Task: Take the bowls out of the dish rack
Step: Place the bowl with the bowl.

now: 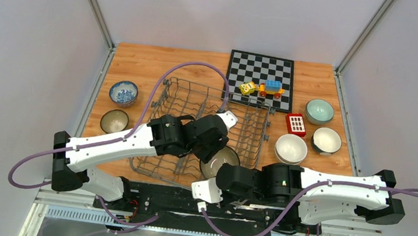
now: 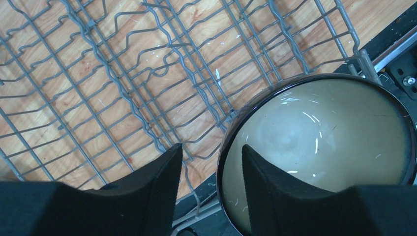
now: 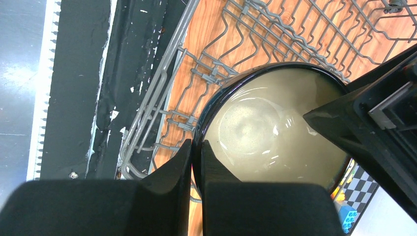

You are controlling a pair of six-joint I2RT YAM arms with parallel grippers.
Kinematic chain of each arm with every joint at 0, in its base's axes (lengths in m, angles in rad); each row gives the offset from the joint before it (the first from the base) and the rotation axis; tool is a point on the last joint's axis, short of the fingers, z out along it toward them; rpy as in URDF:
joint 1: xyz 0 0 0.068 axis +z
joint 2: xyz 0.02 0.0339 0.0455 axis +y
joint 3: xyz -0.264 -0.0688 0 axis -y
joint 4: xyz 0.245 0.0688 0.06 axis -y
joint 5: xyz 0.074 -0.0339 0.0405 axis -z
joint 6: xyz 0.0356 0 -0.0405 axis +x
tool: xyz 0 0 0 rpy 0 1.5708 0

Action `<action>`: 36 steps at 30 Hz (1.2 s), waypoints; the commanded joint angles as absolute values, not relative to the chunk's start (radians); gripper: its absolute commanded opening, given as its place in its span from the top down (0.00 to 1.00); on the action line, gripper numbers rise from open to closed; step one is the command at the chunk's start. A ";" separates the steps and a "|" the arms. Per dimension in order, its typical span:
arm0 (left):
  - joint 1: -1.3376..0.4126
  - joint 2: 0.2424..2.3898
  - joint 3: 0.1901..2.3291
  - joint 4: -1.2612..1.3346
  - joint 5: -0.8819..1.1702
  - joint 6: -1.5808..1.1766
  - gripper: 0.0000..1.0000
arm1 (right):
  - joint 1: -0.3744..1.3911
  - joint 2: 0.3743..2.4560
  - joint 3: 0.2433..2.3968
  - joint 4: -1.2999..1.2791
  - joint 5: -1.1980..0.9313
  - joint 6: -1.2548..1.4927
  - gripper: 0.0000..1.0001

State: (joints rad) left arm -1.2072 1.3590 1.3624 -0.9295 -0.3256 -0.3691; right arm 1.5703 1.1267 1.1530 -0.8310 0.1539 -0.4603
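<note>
While five bowls (image 1: 291, 148) sit on the surface (image 1: 142, 58) flanking the dish rack (image 1: 196, 102), your last bowl (image 1: 221, 159) lies in its near-right corner, right tool (image 3: 196, 147) clamping the rim, left tool (image 2: 211, 147) spread astride it.

Both arms fold inward toward each other, left pincer (image 2: 210, 147) spread apart, right pincer (image 3: 196, 143) pinched narrow.

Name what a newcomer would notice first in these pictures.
Both grippers meet at one dark-rimmed bowl in the dish rack's near right corner. The right gripper pinches its rim, and the left gripper straddles it. Other bowls flank the rack on the wooden table.
</note>
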 commanded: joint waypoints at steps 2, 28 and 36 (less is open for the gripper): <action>-1.216 1.365 1.383 -0.942 -0.330 -0.353 0.56 | 1.560 1.120 1.194 -0.797 0.163 -0.490 1.00; -1.216 1.331 1.329 -0.897 -0.324 -0.377 1.00 | 1.563 1.122 1.186 -0.757 0.160 -0.462 0.68; -1.170 1.293 1.295 -0.840 -0.353 -0.439 1.00 | 1.566 1.075 1.189 -0.676 0.218 -0.365 0.29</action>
State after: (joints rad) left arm -1.2079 1.3502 1.3014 -0.9276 -0.3351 -0.3851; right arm 1.5703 1.1160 1.1553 -0.7433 0.1627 -0.4347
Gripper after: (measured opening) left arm 0.035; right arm 0.690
